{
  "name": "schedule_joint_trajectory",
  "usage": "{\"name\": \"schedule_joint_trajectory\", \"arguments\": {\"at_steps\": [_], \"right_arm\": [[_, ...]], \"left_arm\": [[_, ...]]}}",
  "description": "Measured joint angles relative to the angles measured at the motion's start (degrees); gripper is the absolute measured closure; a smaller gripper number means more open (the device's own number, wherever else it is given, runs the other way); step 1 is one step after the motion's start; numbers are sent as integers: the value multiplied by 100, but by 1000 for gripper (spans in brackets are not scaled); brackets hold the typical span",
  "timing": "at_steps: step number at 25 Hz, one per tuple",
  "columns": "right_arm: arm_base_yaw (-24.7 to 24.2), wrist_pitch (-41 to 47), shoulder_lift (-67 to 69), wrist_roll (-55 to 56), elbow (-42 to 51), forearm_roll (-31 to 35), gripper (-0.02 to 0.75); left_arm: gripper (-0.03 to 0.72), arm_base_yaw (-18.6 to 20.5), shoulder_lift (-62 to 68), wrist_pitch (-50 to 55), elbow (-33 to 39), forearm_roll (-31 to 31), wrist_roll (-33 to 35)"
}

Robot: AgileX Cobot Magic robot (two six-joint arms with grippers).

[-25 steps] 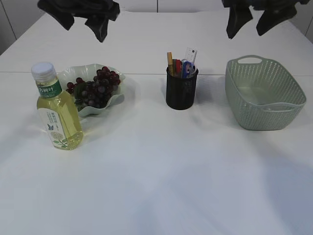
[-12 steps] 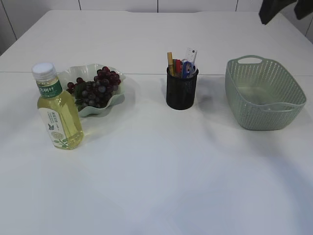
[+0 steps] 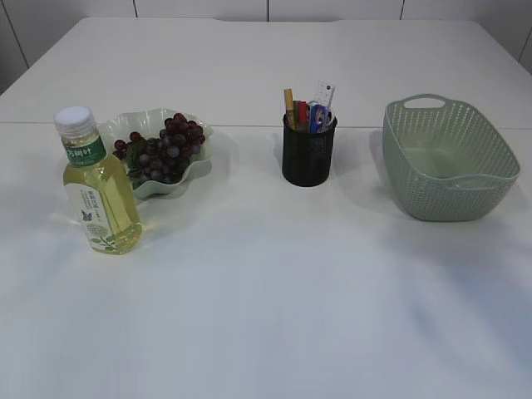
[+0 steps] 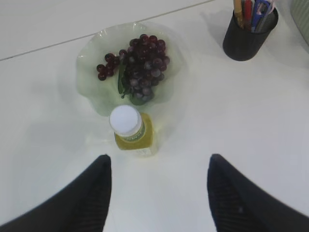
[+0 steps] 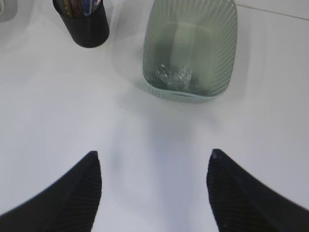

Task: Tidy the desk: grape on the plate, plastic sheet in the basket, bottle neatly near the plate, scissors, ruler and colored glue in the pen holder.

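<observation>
A bunch of dark red grapes [image 3: 164, 148] [image 4: 140, 63] lies on the pale green wavy plate [image 3: 193, 170] [image 4: 91, 82]. Upright just in front of the plate is the bottle [image 3: 97, 187] [image 4: 132, 130] of yellow liquid, its cap white. The black mesh pen holder [image 3: 308, 154] [image 4: 248, 36] [image 5: 88, 26] holds the ruler [image 3: 325, 93], blue-handled scissors [image 3: 318, 114] and colored glue sticks [image 3: 301, 113]. A crumpled clear plastic sheet [image 5: 173, 76] rests inside the green basket [image 3: 490, 195] [image 5: 227, 63]. My left gripper [image 4: 158, 162] hangs open high above the bottle. High above the table near the basket, my right gripper [image 5: 153, 158] is open too. Both are empty.
The white table spreads bare in front of the bottle, pen holder and basket. A seam line crosses it behind the plate. Neither arm shows in the exterior view.
Both arms have lifted up and out of the exterior view. The objects on the table have not moved.
</observation>
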Motion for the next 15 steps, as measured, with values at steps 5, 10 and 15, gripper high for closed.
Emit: {"name": "schedule_joint_trajectory", "arguments": {"at_steps": [5,10,15], "right_arm": [[0,-328,-1213,10,1222,-13,206],[0,-955,-2655,-1,2263,-216,206],[0,-1067,-3783,-8,2976,-517,206]], "left_arm": [[232,0,-1115,-333,1072,301,-179],[232,124,-2012,-369,2060,1096,-534],[232,369,-2715,-405,2817,1366,-598]]}}
